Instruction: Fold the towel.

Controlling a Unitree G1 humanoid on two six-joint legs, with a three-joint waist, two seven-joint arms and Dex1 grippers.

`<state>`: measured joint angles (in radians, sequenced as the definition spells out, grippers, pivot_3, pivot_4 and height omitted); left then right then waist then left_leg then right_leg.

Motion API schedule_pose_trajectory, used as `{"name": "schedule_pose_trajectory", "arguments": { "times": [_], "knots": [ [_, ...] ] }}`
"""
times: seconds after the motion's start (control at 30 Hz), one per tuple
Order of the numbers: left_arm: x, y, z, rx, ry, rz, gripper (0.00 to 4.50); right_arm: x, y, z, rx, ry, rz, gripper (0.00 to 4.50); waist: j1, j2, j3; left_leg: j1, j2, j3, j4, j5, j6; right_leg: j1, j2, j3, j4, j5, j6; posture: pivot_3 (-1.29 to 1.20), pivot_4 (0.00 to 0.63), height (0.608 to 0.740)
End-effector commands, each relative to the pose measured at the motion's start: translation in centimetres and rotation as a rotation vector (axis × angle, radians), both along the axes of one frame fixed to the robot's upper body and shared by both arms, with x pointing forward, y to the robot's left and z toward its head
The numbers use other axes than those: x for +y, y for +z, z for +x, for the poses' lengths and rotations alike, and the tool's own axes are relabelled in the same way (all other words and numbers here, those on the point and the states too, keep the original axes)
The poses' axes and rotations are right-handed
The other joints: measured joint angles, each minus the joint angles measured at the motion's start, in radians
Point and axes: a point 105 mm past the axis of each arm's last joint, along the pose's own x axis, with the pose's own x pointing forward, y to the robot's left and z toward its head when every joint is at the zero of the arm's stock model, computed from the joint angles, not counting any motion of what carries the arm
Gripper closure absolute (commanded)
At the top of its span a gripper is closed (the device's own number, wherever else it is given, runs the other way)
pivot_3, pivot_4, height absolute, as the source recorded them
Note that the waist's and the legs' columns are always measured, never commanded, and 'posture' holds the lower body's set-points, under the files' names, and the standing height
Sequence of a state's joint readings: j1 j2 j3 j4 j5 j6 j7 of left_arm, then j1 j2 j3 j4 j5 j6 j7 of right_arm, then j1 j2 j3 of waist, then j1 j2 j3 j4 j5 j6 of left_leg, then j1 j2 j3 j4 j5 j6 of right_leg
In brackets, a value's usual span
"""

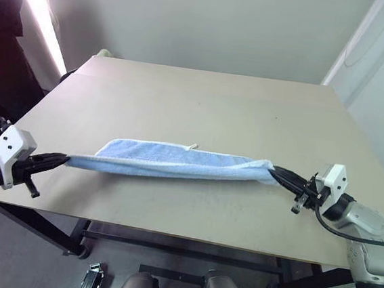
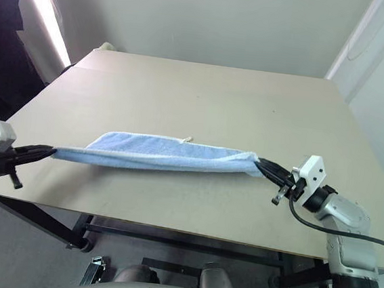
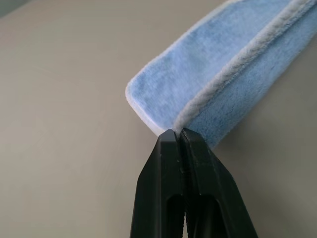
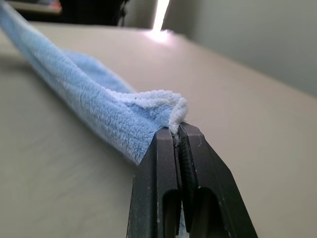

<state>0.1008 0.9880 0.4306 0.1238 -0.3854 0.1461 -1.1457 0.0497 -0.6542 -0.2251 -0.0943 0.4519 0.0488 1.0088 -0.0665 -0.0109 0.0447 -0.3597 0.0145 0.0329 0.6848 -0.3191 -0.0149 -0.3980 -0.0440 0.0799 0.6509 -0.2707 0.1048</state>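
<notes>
So, towel (image 1: 170, 161): we've got it strung out over the table (image 1: 202, 111), probably to lay the fold flat;
left gripper (image 1: 62, 160): pinched tight on one end;
right gripper (image 1: 277, 173): same, clamped on the other

towel (image 1: 170, 162) stretched across near half of table (image 1: 202, 111), running 9 to 3 o'clock. left gripper (image 1: 64, 160) at its 9 o'clock end near the table edge, right gripper (image 1: 276, 171) at the 3 o'clock end. Loop tag (image 1: 192, 145) at 12 o'clock side, mid-span.
</notes>
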Motion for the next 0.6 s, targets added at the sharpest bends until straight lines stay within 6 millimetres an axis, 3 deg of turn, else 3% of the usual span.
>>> {"name": "schedule_pose_trajectory", "arguments": {
  "times": [0.03,0.1,0.2,0.37,0.6],
  "knots": [
    [0.3,1.4,-0.9,-0.026,0.006,0.024,4.48,0.2,1.1,-1.0,0.0,0.038,-0.042,4.5,0.001,-0.001,0.001,0.003,0.0,0.0,-0.001,0.0,0.0,0.003,0.0,0.0,-0.002,0.0,0.0,0.0,0.0,0.716],
    [0.3,0.6,-1.3,0.009,0.014,0.014,4.48,0.2,0.7,-0.9,0.02,0.038,-0.062,4.5,0.002,-0.002,0.0,0.004,0.0,0.001,-0.001,0.0,0.0,0.004,0.0,0.0,-0.002,0.0,0.0,0.0,0.0,0.716],
    [0.1,-0.7,-0.7,0.025,0.035,-0.005,4.48,0.8,0.4,0.8,0.026,0.006,-0.043,4.5,0.001,-0.003,0.001,0.005,0.0,0.001,-0.001,0.0,0.0,0.004,0.0,0.0,-0.002,0.0,0.0,0.0,0.0,0.716],
    [0.2,-2.0,2.2,0.031,0.094,-0.038,4.48,1.2,-1.5,3.8,0.149,-0.049,-0.07,4.5,0.006,-0.006,0.001,0.006,0.0,0.002,0.0,0.001,0.001,0.004,0.002,-0.002,-0.002,0.0,-0.001,0.0,0.0,0.716],
    [0.1,-3.1,6.5,0.028,0.125,-0.054,4.48,0.7,-3.6,9.2,0.078,-0.235,-0.158,4.5,0.017,-0.006,0.001,0.002,-0.001,0.003,-0.001,0.0,0.002,0.001,0.002,-0.003,-0.001,0.003,0.004,0.0,0.0,0.716]
  ]
}}
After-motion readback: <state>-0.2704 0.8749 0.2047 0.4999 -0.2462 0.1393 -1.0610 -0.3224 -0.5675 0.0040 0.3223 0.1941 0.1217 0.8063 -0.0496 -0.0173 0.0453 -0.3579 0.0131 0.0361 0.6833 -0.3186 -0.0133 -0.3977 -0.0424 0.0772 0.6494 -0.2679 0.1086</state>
